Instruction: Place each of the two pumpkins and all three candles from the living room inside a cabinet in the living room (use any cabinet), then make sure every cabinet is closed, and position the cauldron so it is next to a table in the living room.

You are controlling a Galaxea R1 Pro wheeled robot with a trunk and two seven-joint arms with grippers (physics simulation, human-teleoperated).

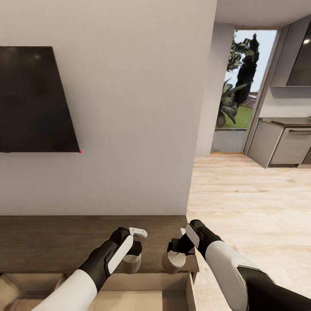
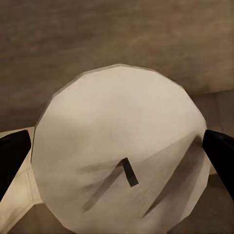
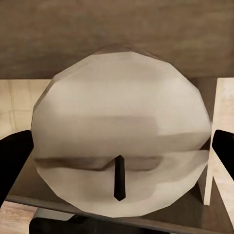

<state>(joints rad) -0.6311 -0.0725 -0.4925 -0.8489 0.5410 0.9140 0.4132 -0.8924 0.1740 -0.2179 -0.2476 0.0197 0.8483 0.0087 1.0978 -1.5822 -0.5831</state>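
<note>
Over cabinet (image 1: pixel 65 242) front edge: both arms angled down, left end effector (image 1: pixel 131 255) and right end effector (image 1: pixel 177 255) each grasping candle

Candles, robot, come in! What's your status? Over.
Left gripper shut on one candle. Right gripper shut on another candle. Both over the open cabinet. Nothing blocking.

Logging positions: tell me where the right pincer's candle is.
In the head view, the candle sits under the right pincer, at the cabinet's right end.
</note>
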